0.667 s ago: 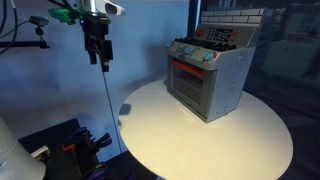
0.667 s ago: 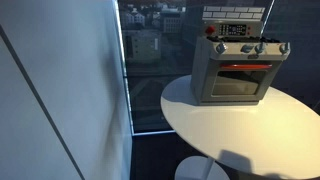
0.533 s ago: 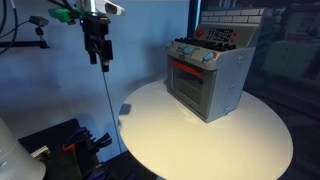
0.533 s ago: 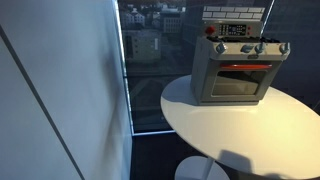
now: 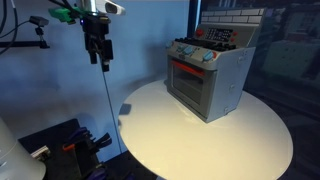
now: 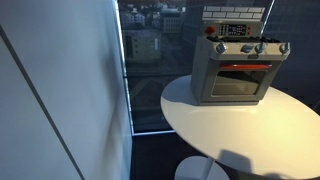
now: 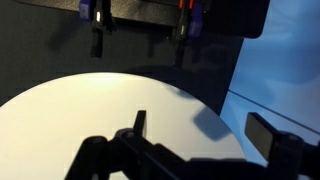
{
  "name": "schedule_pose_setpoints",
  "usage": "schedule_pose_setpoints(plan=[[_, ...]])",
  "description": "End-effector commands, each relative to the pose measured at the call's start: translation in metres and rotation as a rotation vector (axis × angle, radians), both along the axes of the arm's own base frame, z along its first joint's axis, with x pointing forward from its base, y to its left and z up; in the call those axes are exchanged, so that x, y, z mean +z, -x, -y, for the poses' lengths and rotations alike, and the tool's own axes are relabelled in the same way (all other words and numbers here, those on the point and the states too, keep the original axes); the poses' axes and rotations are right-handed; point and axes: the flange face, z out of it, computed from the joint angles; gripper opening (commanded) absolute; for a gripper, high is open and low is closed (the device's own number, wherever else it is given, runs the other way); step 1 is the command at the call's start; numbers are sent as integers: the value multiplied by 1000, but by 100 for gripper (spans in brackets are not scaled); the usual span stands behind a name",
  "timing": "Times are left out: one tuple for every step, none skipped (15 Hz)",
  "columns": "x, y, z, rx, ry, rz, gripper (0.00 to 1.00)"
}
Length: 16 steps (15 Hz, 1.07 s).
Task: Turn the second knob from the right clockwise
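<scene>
Wrist view: table [image 7: 90, 110]; both exterior views: toy oven [image 5: 207, 80] [image 6: 235, 75].

Both exterior views stand back, slightly above the round bench [image 5: 190, 135], at different angles, sharing the toy oven [image 6: 235, 70]. The wrist view looks down on the bench from closer.
</scene>
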Motion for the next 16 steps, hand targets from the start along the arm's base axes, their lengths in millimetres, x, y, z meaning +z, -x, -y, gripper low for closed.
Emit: schedule_pose_setpoints(plan=[[16,-11,0,-14,11,39,100],[20,-14,-1,-15,15,55,100],[25,-17,-1,-16,15,69,100],[30,-20,-1,-20,17,84,100],[37,-25,-1,-25,18,105,100],[43,-29,-2,-28,19,124,100],[49,-34,-3,-34,19,145,100],[55,-38,-4,-39,20,162,100],[62,-44,-4,-48,22,179,100],[68,-50,-5,-58,27,200,100],[74,-56,-5,-70,32,219,100],[80,-62,-4,-89,38,241,100],[85,-70,-3,-107,42,259,100],[90,-77,-1,-126,47,281,100],[94,-85,1,-146,53,300,100],[97,-93,3,-162,60,319,100]])
